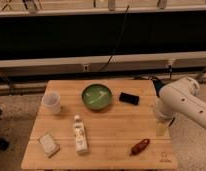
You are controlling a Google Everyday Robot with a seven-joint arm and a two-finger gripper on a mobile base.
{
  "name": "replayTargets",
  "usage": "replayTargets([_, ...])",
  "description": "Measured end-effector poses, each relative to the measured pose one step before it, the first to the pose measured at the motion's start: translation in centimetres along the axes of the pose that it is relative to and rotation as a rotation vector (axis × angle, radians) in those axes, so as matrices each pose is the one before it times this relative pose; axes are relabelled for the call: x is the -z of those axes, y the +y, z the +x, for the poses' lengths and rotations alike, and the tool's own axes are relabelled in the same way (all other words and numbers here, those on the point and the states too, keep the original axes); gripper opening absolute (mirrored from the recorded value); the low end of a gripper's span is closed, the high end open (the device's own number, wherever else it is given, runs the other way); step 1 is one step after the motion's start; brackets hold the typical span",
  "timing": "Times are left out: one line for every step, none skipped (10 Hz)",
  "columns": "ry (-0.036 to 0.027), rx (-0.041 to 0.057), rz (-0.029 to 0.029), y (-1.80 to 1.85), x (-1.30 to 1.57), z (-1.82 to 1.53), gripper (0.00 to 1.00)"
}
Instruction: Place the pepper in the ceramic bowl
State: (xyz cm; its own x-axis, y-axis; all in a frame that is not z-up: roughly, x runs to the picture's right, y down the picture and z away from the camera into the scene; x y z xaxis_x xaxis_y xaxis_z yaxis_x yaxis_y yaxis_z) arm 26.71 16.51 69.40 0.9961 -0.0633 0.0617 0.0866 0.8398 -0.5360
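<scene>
Small tapered dark red-brown pepper (pixel 140 146) on the table (pixel 116 125) — gripper (pixel 161 128) nearby at the edge, jaws spread, empty.

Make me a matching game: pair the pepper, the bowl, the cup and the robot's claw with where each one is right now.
Things:
1 pepper
2 green ceramic bowl
3 white plastic cup
4 gripper

Places:
A left side of the table
B at the table's right edge, open and empty
C front right of the table
D back middle of the table

Pairs: 1-C, 2-D, 3-A, 4-B
</scene>
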Motion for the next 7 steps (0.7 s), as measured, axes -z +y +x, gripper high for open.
replayTargets([-0.00274, 0.0174, -0.00182, 0.369, -0.08, -0.094, 0.8])
replayTargets([-0.00604, 0.0192, -0.0019, 0.254, -0.208, -0.323, 0.8])
replayTargets([-0.00446, 0.01316, -0.00352, 0.311, -0.266, -0.218, 0.8])
replayTargets([-0.00781, 0.01796, -0.00575, 0.501, -0.624, -0.419, 0.8])
replayTargets([-0.00325, 0.01553, -0.00418, 0.244, -0.465, -0.328, 0.8])
replayTargets([-0.00507, 0.01746, -0.00485, 0.333, -0.596, -0.398, 0.8])
replayTargets([-0.00304, 0.01168, -0.00246, 0.194, -0.309, -0.232, 0.8])
